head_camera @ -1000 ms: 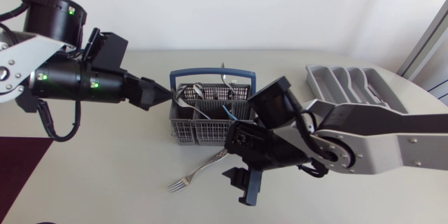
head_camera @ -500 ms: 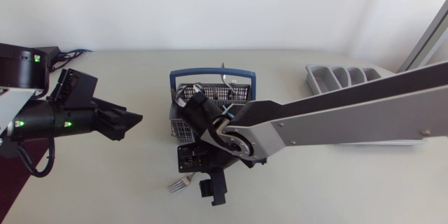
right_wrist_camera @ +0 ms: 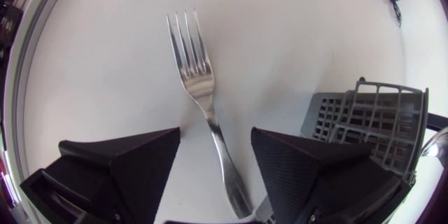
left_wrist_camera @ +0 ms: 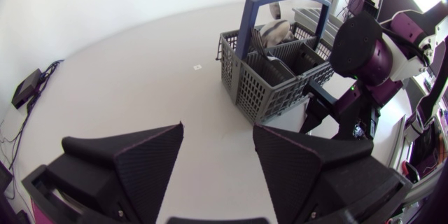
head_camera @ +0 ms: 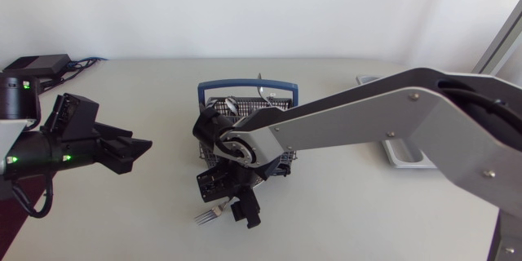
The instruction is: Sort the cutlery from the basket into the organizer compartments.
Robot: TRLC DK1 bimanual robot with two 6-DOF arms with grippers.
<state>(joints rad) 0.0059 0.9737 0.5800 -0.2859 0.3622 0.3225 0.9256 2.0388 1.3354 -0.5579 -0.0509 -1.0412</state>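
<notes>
Organizer [head_camera: 405, 158] mostly hidden behind right arm [head_camera: 367, 118] — compartments unseen; fork [head_camera: 209, 214] handle covered by right gripper [head_camera: 245, 210].

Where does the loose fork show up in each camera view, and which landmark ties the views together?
Head view: fork lies on the table, just below the basket.
Left wrist view: fork not visible; the basket is.
Right wrist view: fork lies between and ahead of the open right gripper.
Shared landmark: the grey basket.
</notes>
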